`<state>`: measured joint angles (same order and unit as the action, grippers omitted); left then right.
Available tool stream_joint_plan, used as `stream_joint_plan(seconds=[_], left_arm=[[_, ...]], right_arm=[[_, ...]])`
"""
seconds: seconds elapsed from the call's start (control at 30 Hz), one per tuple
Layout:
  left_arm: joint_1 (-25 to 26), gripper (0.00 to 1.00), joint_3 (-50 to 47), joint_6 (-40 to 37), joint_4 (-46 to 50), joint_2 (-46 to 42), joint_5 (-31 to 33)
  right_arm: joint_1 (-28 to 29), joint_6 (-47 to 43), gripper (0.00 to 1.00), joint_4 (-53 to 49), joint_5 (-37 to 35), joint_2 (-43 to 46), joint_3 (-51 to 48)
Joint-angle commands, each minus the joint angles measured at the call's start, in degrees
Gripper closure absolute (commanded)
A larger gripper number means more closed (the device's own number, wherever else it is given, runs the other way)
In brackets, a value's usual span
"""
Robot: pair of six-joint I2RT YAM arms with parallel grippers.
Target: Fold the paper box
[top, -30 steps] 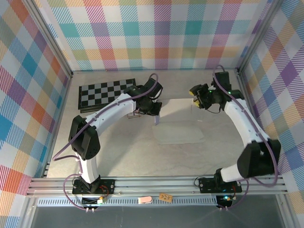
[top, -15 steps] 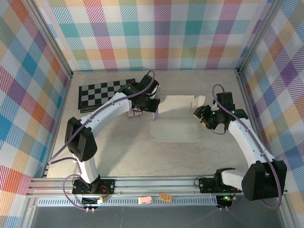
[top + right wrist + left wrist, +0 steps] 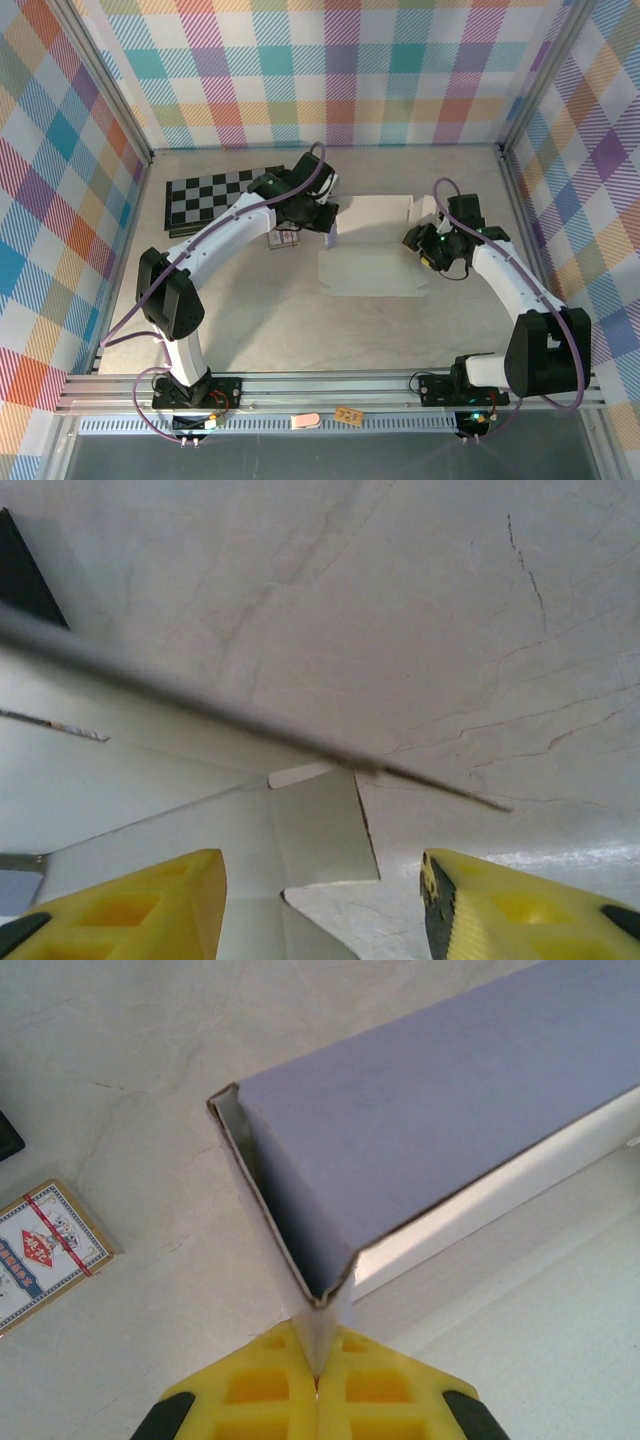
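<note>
The paper box point(image 3: 370, 270) lies partly folded in the middle of the table, cream side up. Its left end is raised, and that wall shows lavender point(image 3: 430, 1130) in the left wrist view. My left gripper point(image 3: 325, 222) is at that left end, and its yellow jaws point(image 3: 318, 1365) are shut on a thin cream flap at the wall's corner. My right gripper point(image 3: 417, 244) hovers at the box's right edge. It stands open point(image 3: 320, 905), with a small cream flap point(image 3: 320, 825) lying between and just ahead of its fingers, touching neither.
A black-and-white checkerboard point(image 3: 215, 195) lies at the back left. A small patterned card pack point(image 3: 283, 240) sits just left of my left gripper, also visible on the table point(image 3: 40, 1250). Checked walls and metal posts enclose the table.
My right gripper came forward from the back of the table to the box's right edge. The left gripper kept its hold and the box shifted slightly.
</note>
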<state>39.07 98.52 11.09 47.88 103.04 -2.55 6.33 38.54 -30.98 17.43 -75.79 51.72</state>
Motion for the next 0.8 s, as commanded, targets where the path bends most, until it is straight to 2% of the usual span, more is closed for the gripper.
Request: stream_joint_plan(seconds=[0.0,0.43,0.6,0.77], left_arm=[[-0.3,1.00,2.1,0.3,0.7,-1.7,-1.6],[-0.3,1.00,2.1,0.2,0.8,-1.2,-1.7],[-0.2,1.00,2.3,0.5,0.1,-1.1,-2.3],[-0.2,1.00,2.6,0.4,0.1,-0.9,-2.5]], right_arm=[[-0.3,-2.0,0.53,2.5,0.9,-0.8,0.2],[-0.2,-7.6,0.70,-0.3,1.6,-1.4,4.9],[0.1,-8.0,0.71,-0.1,3.4,-2.0,5.6],[1.5,-11.2,0.73,-1.4,1.9,-2.9,7.9]])
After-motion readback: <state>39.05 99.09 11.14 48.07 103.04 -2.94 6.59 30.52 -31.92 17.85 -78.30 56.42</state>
